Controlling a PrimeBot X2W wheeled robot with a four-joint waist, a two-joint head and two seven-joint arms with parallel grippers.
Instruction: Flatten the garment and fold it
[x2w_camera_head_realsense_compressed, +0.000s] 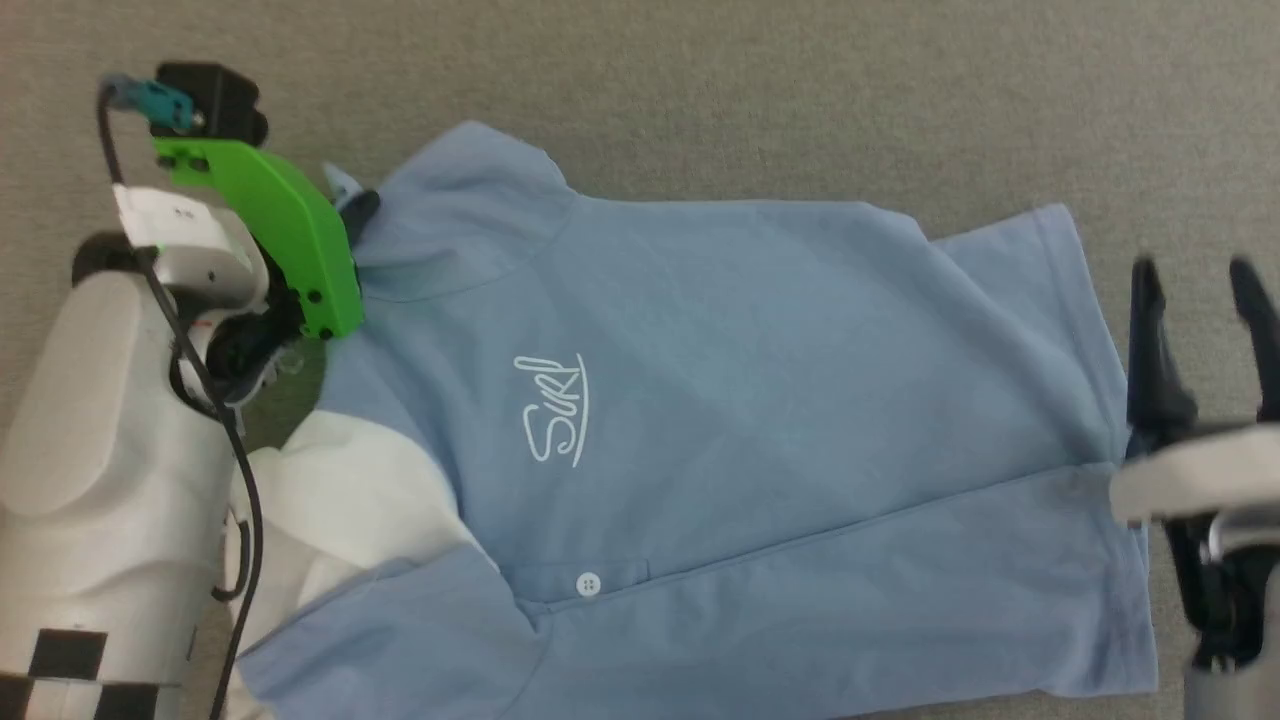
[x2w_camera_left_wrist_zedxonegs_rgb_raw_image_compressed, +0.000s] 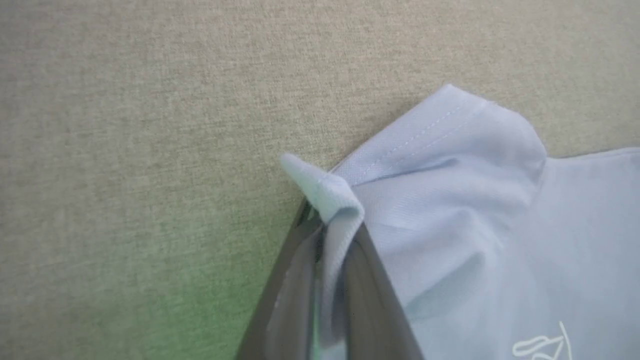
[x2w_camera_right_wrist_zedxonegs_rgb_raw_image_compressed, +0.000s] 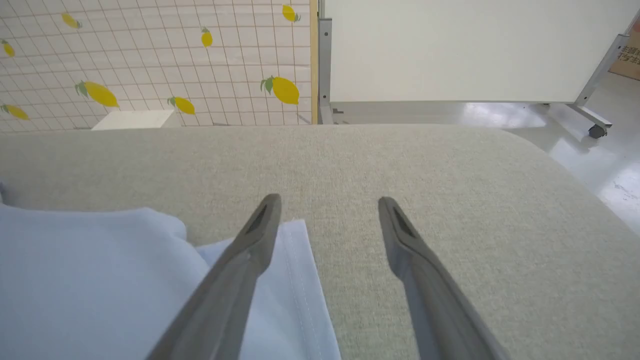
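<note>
Left gripper (x2w_camera_left_wrist_zedxonegs_rgb_raw_image_compressed: 330, 225), bottom centre of left wrist frame, pinching shut on sleeve hem (x2w_camera_left_wrist_zedxonegs_rgb_raw_image_compressed: 325, 195). I'm judging this is for pulling sleeve out flat. Right gripper (x2w_camera_right_wrist_zedxonegs_rgb_raw_image_compressed: 328, 201) hanging wide open, holding nothing, above the table just right of bottom hem (x2w_camera_right_wrist_zedxonegs_rgb_raw_image_compressed: 300, 280), ready for tensioning. Shirt (x2w_camera_head_realsense_compressed: 760, 400) lying face up across centre of head frame on beige cloth (x2w_camera_head_realsense_compressed: 800, 80). Mostly smooth; white panel (x2w_camera_head_realsense_compressed: 350, 490) bunching lower left, logo (x2w_camera_head_realsense_compressed: 553, 410) showing.

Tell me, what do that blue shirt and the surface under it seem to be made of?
The shirt: soft matte knit, probably cotton or a blend; fine pique-like texture and stitched hems show, and it crumples limply. The surface: beige woven cloth, matte, coarse visible weave, perhaps upholstery.
</note>
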